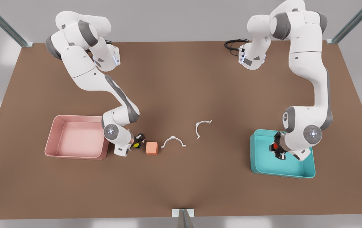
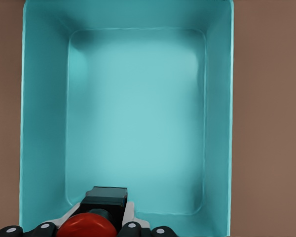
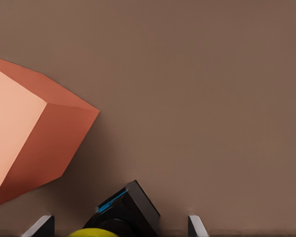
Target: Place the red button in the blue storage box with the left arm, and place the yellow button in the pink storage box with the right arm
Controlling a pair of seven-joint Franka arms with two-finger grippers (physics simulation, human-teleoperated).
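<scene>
Left claw (image 1: pixel 275 148) grips the red button (image 2: pixel 86 226) over the blue storage box (image 1: pixel 307 164); I'd lower, then release. Right claw (image 1: pixel 137 142) clasps the yellow button (image 1: pixel 135 145) beside the pink storage box (image 1: pixel 54 133).

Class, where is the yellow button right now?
In the front view, the yellow button sits between the right gripper's fingers, just off the pink storage box and beside the orange cube.
</scene>
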